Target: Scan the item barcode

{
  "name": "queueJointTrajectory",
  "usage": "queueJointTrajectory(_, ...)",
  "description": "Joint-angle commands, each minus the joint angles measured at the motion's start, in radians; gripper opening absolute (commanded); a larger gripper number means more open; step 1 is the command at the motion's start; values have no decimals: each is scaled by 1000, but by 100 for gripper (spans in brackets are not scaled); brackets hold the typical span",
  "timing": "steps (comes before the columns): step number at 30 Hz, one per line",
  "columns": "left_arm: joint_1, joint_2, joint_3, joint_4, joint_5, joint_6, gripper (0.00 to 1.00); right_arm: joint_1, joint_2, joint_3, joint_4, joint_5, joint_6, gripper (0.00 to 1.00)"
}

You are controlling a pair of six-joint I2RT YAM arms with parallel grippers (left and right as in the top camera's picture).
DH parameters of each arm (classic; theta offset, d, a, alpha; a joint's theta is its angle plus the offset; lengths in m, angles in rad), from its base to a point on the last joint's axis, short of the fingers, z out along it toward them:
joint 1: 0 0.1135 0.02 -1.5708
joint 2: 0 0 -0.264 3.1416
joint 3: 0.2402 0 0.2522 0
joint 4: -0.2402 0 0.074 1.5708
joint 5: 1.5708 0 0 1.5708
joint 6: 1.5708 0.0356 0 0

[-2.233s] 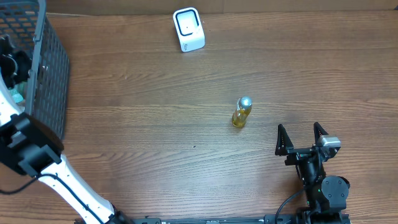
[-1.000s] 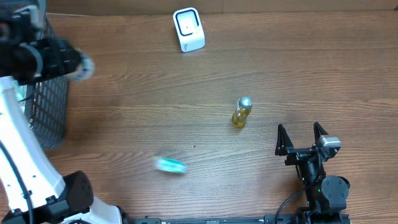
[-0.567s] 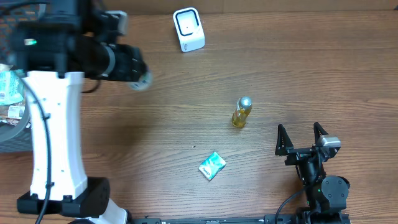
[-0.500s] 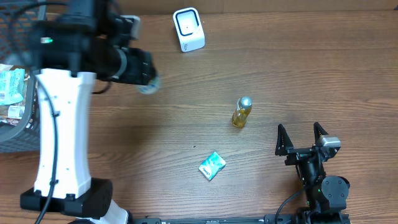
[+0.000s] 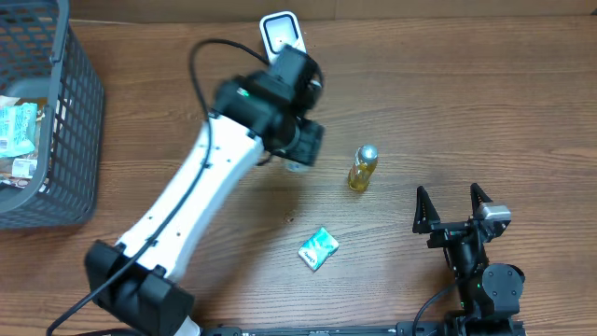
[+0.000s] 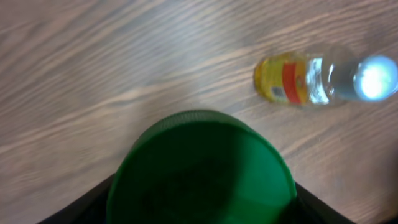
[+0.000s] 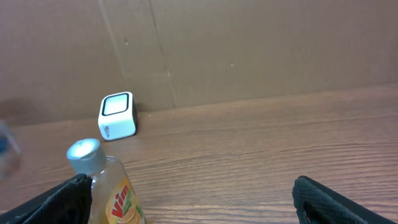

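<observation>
**Round item held between scanner and bottle: a missed read or a toppled bottle**

The left gripper (image 5: 299, 152) sits in the upper middle of the overhead frame. Its fingers are clamped on a green round item (image 6: 202, 169), which fills the lower centre of the left wrist view. Only the item's green end faces that camera, and no barcode shows on it in any view. The white scanner (image 5: 278, 27) stands at the top centre, just above the left arm and partly hidden by it.

The likeliest failure is a missed read. If the label faces the fingers or the table (image 5: 466, 103) when the item reaches the scanner's window, nothing will register, and turning a round body within the grip invites slipping.

The second risk is the yellow bottle (image 5: 361, 169), which stands upright just to the right of the gripper. A sideways swing or a wrist roll there could tip it, and it would probably roll.

The right gripper (image 5: 452, 207) rests at the lower right with its fingers wide apart and nothing between them, well clear of the others. A teal packet (image 5: 318, 248) lies below centre, out of the probable path.
</observation>
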Motion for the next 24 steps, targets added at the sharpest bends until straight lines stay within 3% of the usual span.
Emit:
queueJointTrajectory(1,-28,-10,-88,69,-34,-54,39,5,-9,-11,2,4,3,100)
queueJointTrajectory(14,-58,-10,-407,417,-71,-137,40,5,-9,-11,2,4,3,100)
queueJointTrajectory(24,-82,-10,-490,524,-95,-136,41,5,-9,-11,2,4,3,100)
